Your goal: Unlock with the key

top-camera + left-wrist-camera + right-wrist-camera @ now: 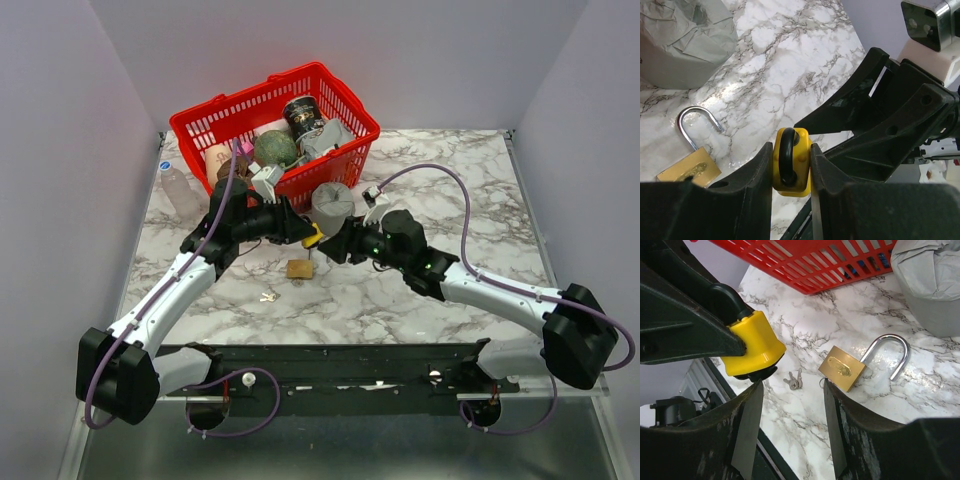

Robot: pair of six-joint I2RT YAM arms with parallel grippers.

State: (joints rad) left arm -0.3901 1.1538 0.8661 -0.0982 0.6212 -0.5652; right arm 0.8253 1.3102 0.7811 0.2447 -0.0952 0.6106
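Above surface, between arms: yellow padlock clamped by left fingers on flat sides. Right fingers open, empty, just beside it. Keys lie loose on surface near brass padlock. Keys probably small, thin, slippery, light; better pinch by flat bow.

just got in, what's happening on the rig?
The left gripper is shut on a yellow padlock, held off the table. The right gripper is open and empty beside it. A brass padlock lies on the table, shackle open; the keys lie loose nearby.
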